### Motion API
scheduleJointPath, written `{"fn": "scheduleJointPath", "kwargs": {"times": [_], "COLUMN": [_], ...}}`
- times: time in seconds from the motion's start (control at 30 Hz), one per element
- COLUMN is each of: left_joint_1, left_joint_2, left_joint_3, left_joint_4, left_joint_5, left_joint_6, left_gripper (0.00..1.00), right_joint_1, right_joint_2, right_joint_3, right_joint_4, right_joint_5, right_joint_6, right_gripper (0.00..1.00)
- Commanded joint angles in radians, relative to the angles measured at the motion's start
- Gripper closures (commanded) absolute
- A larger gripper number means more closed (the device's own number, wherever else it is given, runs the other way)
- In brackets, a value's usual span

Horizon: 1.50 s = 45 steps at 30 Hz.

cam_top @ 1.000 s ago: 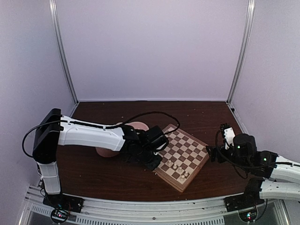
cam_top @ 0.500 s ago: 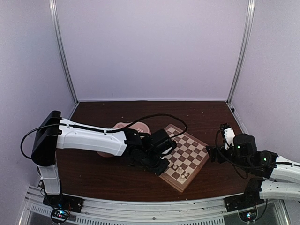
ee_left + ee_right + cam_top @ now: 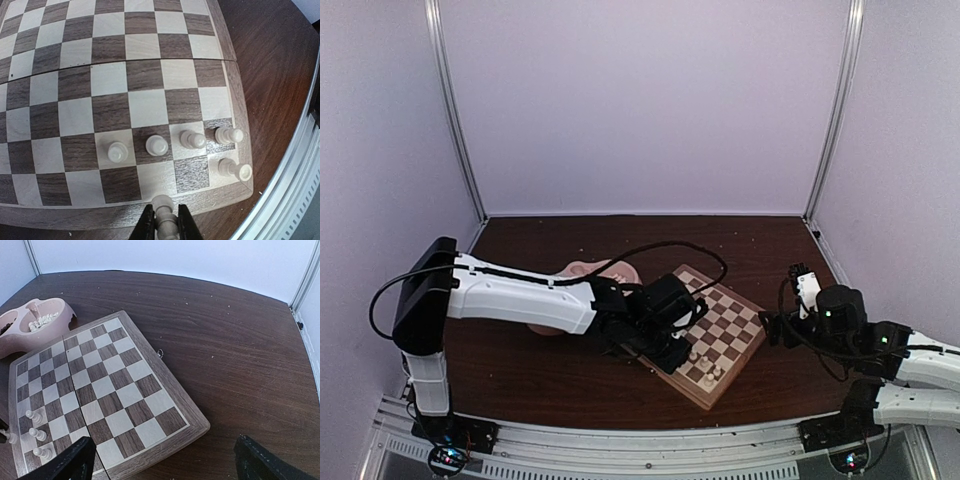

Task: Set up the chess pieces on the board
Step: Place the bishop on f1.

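The left end effector [image 3: 164,224] is closed on one cream-white turned chess piece [image 3: 162,204], positioned at the rim of the square wooden chessboard with tan and brown squares [image 3: 145,107]. Five matching cream-white pieces occupy squares near that board corner: four in one row [image 3: 157,145] and one [image 3: 235,170] beside the row's end. The right end effector [image 3: 164,452] is fully open beside the opposite board edge. A pink double-bowl dish [image 3: 20,337] sits on the dark brown surface [image 3: 225,340] just beside the board and contains further white pieces [image 3: 41,320].

White-shelled left arm [image 3: 510,295] and right arm [image 3: 925,368] have black joints; thin black cables [image 3: 650,247] loop alongside; the left pincer [image 3: 164,215] is black.
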Motion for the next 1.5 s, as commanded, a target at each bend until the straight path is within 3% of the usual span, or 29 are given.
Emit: {"fn": "scheduleJointPath", "kwargs": {"times": [0.0,1.47], "left_joint_1": [-0.006,-0.006], "left_joint_2": [0.034,0.096], "left_joint_3": [0.036,0.086], "left_joint_4": [0.049,-0.017], "left_joint_5": [0.021,-0.016], "left_joint_6": [-0.003,0.033], "left_gripper": [0.9,0.86], "right_joint_1": [-0.003,-0.003], "right_joint_2": [0.003,-0.008], "right_joint_3": [0.016,0.013], "right_joint_4": [0.022,0.023], "right_joint_5": [-0.002,-0.005], "right_joint_6": [0.007,0.005], "right_gripper": [0.0,0.0]}}
